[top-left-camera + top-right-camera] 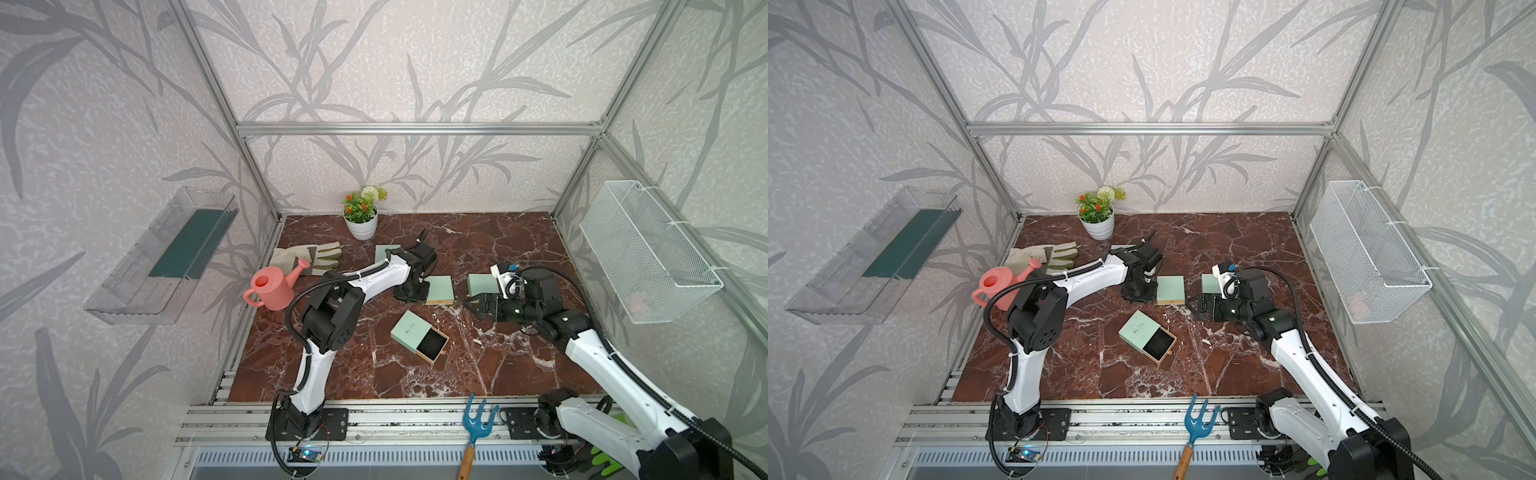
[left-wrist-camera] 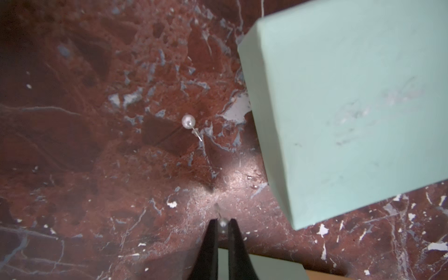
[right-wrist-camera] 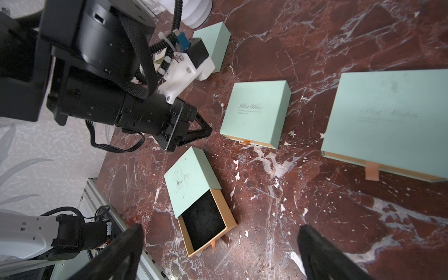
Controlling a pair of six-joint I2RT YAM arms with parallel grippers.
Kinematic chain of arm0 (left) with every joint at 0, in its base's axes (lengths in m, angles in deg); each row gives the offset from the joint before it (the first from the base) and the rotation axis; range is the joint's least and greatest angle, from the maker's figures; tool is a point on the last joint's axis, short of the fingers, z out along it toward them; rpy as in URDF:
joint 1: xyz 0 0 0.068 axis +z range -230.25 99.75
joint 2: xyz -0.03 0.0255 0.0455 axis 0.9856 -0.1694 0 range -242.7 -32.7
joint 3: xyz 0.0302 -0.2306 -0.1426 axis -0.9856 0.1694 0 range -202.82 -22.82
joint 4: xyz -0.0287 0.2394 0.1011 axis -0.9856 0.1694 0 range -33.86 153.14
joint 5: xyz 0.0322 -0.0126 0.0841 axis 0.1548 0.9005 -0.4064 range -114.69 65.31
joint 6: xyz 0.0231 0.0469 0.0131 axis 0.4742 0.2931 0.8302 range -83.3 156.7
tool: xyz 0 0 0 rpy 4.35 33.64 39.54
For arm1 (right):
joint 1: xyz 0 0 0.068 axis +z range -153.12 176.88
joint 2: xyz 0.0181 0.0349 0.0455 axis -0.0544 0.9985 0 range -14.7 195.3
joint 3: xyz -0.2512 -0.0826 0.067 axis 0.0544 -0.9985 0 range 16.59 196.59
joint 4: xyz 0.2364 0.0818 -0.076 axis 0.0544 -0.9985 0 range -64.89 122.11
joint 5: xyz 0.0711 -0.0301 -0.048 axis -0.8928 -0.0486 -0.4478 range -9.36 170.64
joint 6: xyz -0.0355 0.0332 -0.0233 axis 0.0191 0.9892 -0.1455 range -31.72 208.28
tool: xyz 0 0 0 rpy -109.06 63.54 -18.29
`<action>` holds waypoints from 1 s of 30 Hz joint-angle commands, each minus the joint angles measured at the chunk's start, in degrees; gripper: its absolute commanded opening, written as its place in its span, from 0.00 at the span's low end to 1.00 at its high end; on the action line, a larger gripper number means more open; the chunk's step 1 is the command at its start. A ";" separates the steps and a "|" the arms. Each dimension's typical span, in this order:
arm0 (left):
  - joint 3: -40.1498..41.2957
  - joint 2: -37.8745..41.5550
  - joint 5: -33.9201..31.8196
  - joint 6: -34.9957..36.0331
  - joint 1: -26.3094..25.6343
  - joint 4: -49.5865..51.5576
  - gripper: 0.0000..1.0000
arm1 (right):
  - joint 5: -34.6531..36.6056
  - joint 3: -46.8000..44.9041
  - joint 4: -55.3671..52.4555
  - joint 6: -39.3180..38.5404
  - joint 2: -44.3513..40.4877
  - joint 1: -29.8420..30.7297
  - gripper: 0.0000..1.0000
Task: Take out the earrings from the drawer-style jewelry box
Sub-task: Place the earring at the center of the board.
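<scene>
- The left claw (image 2: 222, 228) is pinching shut on one earring (image 2: 222, 221). The pearl is sitting between the tips and its thin post is poking out ahead of them.
- It is hanging low over the counter (image 2: 72, 169); I cannot tell whether the post is touching the marble.
- Straight ahead of the tips a second earring (image 2: 188, 122) is lying loose on the counter, near the held one but apart from it. Its long axis is running roughly along the claw's own line, with the pearl at the far end and the post pointing back toward the tips.
- Just beside both, a closed mint-green box (image 2: 351, 109) is flanking that line on one side, with bare marble on the other.
- The coming move is probably a release, and it is turning on that gap. Opening here would be leaving the held piece short of the loose one and clear of the box edge.
- The right claw (image 1: 471, 302) is standing wide apart, holding nothing, well away from both earrings.
- Its wrist view is looking down on the jewelry box (image 3: 191, 177) with its drawer (image 3: 203, 218) pulled out. No pale speck is showing on the black lining, so the drawer is looking emptied.
</scene>
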 commanded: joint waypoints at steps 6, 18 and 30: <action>-3.92 -2.75 -1.22 1.09 0.07 1.92 0.09 | -0.56 -0.25 -1.46 -0.79 -0.92 -0.38 0.99; -3.25 -3.98 -0.76 0.97 0.14 1.64 0.11 | -0.42 -0.34 -1.35 -0.73 -0.66 -0.56 0.99; -2.62 -4.64 -1.44 0.87 0.14 1.38 0.13 | -0.17 0.04 -2.04 -0.95 -0.66 -0.55 0.99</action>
